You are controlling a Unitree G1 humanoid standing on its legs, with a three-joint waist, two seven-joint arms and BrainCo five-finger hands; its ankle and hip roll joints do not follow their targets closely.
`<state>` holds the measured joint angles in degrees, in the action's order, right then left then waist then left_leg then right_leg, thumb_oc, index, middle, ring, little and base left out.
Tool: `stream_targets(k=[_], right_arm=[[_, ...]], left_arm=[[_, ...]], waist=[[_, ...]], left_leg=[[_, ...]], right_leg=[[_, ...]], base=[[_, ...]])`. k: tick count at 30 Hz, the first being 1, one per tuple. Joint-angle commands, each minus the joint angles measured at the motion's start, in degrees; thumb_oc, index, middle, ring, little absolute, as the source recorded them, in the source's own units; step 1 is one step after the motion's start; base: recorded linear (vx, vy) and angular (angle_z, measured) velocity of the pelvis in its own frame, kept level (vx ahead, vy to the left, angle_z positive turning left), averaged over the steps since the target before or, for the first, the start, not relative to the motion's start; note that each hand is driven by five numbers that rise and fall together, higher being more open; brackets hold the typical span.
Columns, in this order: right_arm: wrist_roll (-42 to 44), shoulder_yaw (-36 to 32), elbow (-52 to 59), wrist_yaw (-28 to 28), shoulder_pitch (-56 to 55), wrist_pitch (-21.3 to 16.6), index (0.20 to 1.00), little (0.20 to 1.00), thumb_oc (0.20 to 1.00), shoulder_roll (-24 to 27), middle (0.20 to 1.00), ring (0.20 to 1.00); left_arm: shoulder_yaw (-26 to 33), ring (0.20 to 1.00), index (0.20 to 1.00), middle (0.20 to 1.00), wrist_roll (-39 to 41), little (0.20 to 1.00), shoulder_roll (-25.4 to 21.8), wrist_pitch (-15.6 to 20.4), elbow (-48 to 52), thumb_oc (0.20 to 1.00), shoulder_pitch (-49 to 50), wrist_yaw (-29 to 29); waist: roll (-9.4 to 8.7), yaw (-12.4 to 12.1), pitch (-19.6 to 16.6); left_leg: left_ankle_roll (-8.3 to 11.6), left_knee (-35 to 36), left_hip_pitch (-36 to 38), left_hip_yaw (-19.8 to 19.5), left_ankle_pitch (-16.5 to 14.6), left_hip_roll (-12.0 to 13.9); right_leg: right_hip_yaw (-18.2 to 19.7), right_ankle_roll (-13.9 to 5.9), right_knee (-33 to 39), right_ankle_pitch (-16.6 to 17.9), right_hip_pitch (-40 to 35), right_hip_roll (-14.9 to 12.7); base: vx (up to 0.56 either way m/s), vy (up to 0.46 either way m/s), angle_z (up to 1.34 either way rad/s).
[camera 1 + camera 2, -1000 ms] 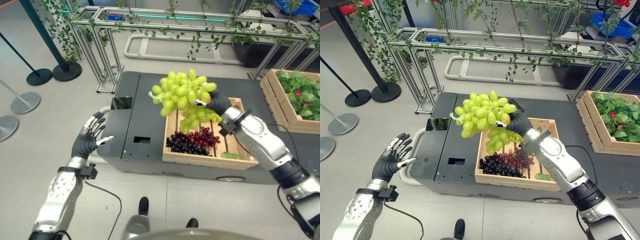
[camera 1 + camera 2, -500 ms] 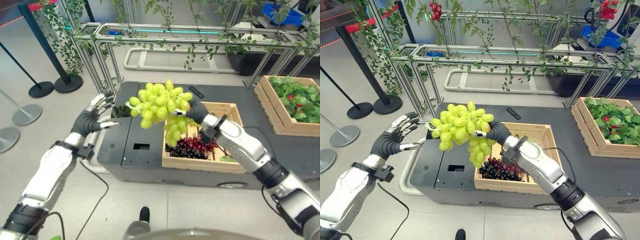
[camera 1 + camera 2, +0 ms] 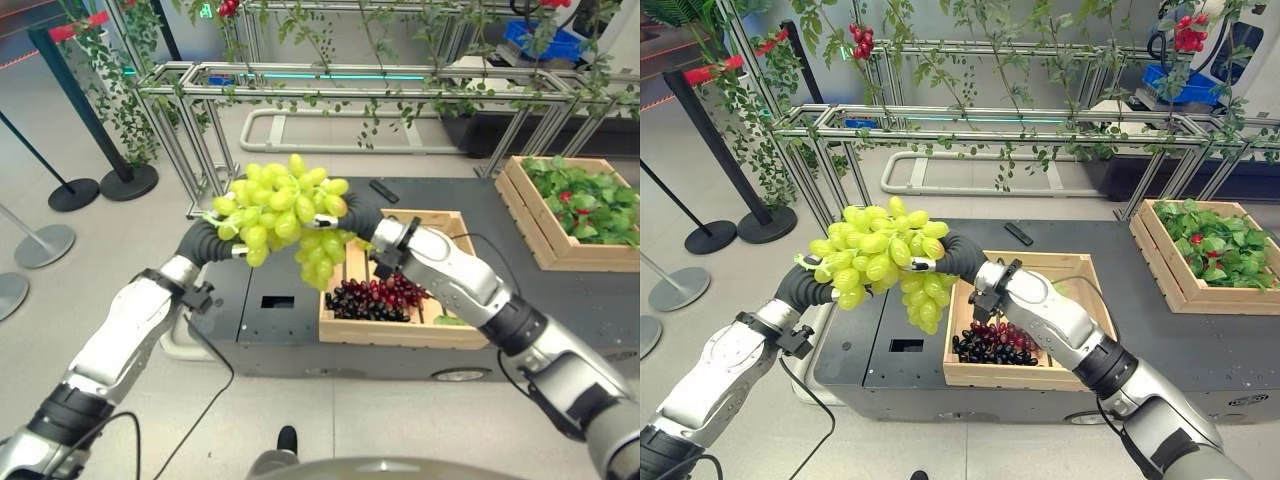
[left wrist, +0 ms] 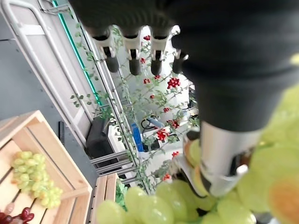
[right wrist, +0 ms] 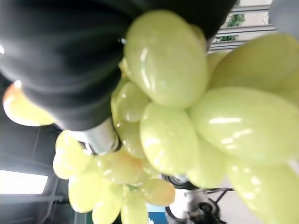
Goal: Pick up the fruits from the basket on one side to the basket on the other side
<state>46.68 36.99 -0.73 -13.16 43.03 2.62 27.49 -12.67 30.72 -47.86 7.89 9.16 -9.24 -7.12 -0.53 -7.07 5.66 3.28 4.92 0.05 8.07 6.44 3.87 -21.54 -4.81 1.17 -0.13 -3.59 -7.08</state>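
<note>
My right hand (image 3: 360,216) is shut on a big bunch of green grapes (image 3: 280,205), held in the air to the left of the wooden crate (image 3: 400,335). In the right wrist view the bunch of green grapes (image 5: 168,140) presses right up against the palm. My left hand (image 3: 205,241) has come up under the bunch's left side; its wrist view shows straight fingers (image 4: 135,63) and the thumb (image 4: 219,154) against the green grapes (image 4: 154,205). The crate holds dark red grapes (image 3: 372,298) and a smaller green bunch (image 4: 32,172).
The crate rests on a dark low platform (image 3: 270,300) with a small black object (image 3: 384,190) on top. A second crate of leafy greens (image 3: 575,205) stands at the right. Behind is a metal frame with vines (image 3: 380,85); stanchion bases (image 3: 45,245) stand on the floor at left.
My right hand carried the green bunch leftward, away from the crate. My left hand rose from beside the platform and met the bunch. The camera tilted upward.
</note>
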Motion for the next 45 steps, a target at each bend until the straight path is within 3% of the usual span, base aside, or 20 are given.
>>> stream_targets(k=[1,16,22,25,33,45], right_arm=[[3.2,0.2,1.8,0.8,7.6,-4.8,0.200,0.200,0.200,-3.2,0.200,0.200],[7.0,-0.6,0.3,2.0,8.9,-5.9,0.200,0.200,0.200,-8.6,0.200,0.200],[7.9,1.7,-2.9,2.1,11.4,-6.5,0.200,0.200,0.200,-8.9,0.200,0.200],[7.6,2.2,-5.1,2.5,12.6,-7.2,0.200,0.200,0.200,-8.0,0.200,0.200],[6.5,3.0,-7.5,1.7,13.2,-8.0,0.200,0.200,0.200,-4.3,0.200,0.200],[4.7,4.0,-6.2,-0.3,5.5,-6.4,0.200,0.200,0.200,-1.5,0.200,0.200]], left_arm=[[-0.7,1.000,1.000,1.000,1.5,1.000,-3.0,1.8,0.1,1.000,-4.8,-0.1],[-3.3,1.000,1.000,1.000,3.4,1.000,-1.7,1.2,1.9,1.000,-5.1,-1.8],[-12.8,1.000,1.000,1.000,14.0,1.000,-9.6,-1.9,4.3,1.000,-10.2,-9.5],[-15.9,1.000,1.000,1.000,17.7,1.000,-12.4,-2.8,4.9,1.000,-11.9,-11.5],[-18.5,1.000,1.000,1.000,25.0,1.000,-14.4,-4.5,4.5,1.000,-12.6,-13.6],[-18.3,1.000,1.000,1.000,26.6,1.000,-14.5,-4.9,4.2,1.000,-10.8,-14.0]], waist=[[-3.72,0.0,-2.3],[-3.59,0.3,-2.2],[-3.13,1.3,-2.6],[-3.11,1.5,-2.8],[-3.02,1.6,-2.8],[-2.77,1.9,-2.7]], left_leg=[[-0.87,-1.2,3.8,2.1,-5.7,-1.9],[-0.75,-0.6,3.8,1.7,-5.1,-1.8],[-0.72,-0.5,3.8,1.9,-5.1,-1.9],[-0.75,-0.5,3.8,1.8,-5.1,-2.1],[-0.72,-0.6,3.8,1.7,-5.1,-2.4],[-0.68,-0.5,3.7,1.4,-5.0,-2.3]], right_leg=[[0.2,-4.25,1.7,5.0,0.4,-2.9],[-0.5,-3.70,1.1,4.5,0.2,-2.4],[-0.5,-3.90,1.2,4.8,0.3,-2.4],[-0.4,-4.00,1.5,5.0,0.4,-2.4],[-0.4,-4.18,1.6,5.3,0.3,-2.6],[-0.7,-4.09,1.6,5.0,0.1,-2.4]], base=[[-0.01,-0.003,-0.10],[0.00,-0.001,-0.01],[0.00,0.000,0.00],[0.00,0.000,0.00],[0.00,0.000,0.00],[0.00,0.000,0.00]])
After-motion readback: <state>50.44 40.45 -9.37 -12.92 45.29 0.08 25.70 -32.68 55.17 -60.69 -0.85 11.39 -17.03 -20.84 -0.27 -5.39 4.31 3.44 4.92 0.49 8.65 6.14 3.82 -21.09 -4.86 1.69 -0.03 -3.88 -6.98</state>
